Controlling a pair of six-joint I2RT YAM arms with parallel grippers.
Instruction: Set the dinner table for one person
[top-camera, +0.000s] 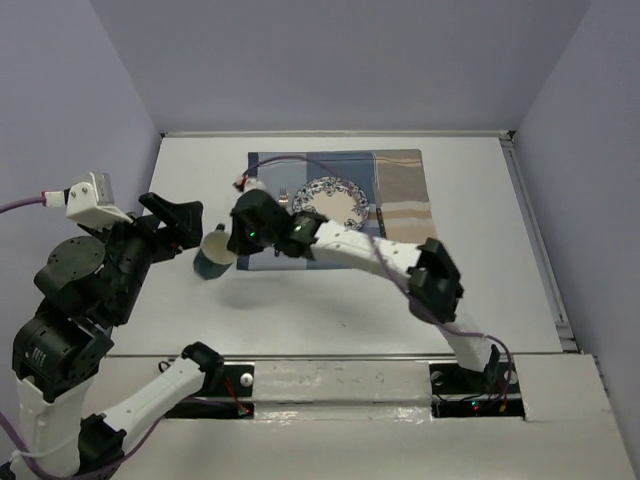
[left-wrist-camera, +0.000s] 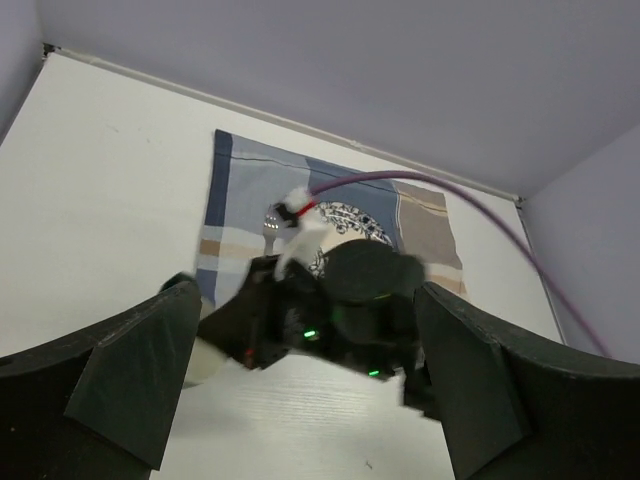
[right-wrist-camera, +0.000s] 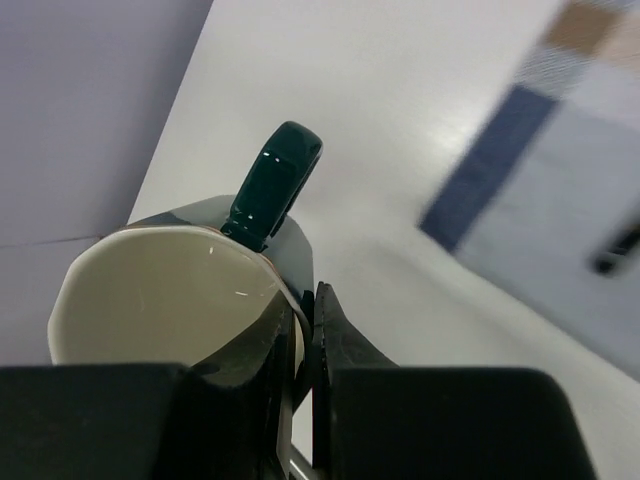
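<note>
Left of the striped placemat, over the bare dinner table, a dark green mug is pinched at its rim, beside the handle, by the right gripper. Its base is clear of the tabletop. The left gripper is spread wide well above it, and from that wrist's camera the mug is mostly hidden behind the left gripper's own finger. A patterned plate on the placemat is partly covered.

We only get the mug from its top in the right wrist view, body hidden behind the right gripper, the placemat blurred with a dark smear we can't name, and from above the right arm covers part of the plate.
</note>
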